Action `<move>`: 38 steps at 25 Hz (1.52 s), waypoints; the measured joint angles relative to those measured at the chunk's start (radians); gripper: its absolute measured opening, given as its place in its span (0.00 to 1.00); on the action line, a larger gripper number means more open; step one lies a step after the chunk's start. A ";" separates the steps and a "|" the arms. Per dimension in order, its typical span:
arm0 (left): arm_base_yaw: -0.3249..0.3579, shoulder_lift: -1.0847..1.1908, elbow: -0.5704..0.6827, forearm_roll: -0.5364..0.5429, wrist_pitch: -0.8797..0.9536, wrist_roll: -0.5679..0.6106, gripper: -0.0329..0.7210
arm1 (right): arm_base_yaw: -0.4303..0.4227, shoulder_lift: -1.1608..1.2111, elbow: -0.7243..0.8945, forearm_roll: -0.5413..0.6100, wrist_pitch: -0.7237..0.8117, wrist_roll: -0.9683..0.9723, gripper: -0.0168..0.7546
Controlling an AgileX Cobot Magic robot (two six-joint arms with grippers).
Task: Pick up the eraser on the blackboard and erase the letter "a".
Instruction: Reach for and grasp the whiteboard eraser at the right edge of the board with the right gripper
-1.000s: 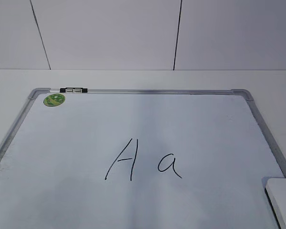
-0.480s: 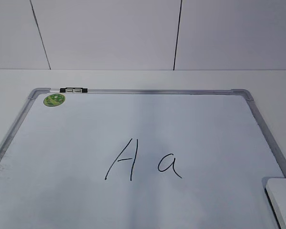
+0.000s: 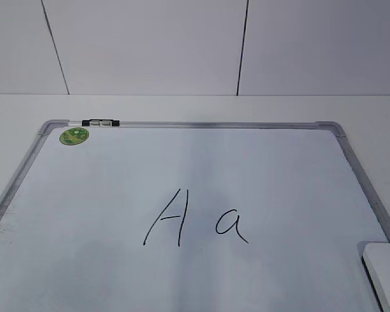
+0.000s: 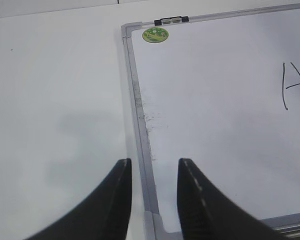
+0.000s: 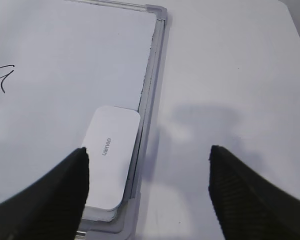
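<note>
**Eraser lies untouched at the board's near right corner; both grippers hang empty**

The white table [image 3: 377, 110] carries the blackboard [image 3: 195, 169], a white writing surface in a grey metal frame that takes up most of the tabletop from near the far edge to the near edge. A capital "A" [image 3: 166, 218] is written in thin black marker around the middle of the board, and the letter "a" [image 3: 231, 225] stands just beside it, toward the table's right edge, whole and unsmudged.

The right gripper [image 5: 147, 172] hovers above the near right corner of the table with its dark fingers [image 5: 240, 195] spread wide, holding nothing and touching nothing. One finger is over the board, the other over the bare table outside the frame.

The left gripper [image 4: 154, 172] hangs over the board's left frame rail near the near left corner, its fingers [image 4: 195, 200] at a narrow gap and empty, one on each side of the rail.

The eraser [image 5: 110, 155] lies flat on the board at its near right corner, its long side against the right frame rail. Small grey lettering on its top appears to read "nusign".

A small black-and-white marker [image 3: 100, 122] rests on the far frame rail near the far left corner, just beside a round green sticker [image 3: 73, 136] whose print is too small to read.
</note>
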 joint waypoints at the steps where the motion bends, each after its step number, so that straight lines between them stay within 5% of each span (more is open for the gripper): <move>1: 0.000 0.000 0.000 0.000 0.000 0.000 0.35 | 0.000 0.000 0.000 0.000 0.000 0.000 0.76; 14: 0.000 0.000 0.000 0.000 0.000 0.000 0.35 | 0.000 0.002 0.000 0.013 -0.002 0.006 0.76; 29: 0.000 0.000 0.000 0.000 0.000 0.000 0.35 | 0.000 0.270 -0.017 0.017 -0.051 0.018 0.77; 38: 0.000 0.000 0.000 -0.006 0.000 0.000 0.35 | 0.000 0.426 -0.042 0.017 -0.151 0.022 0.88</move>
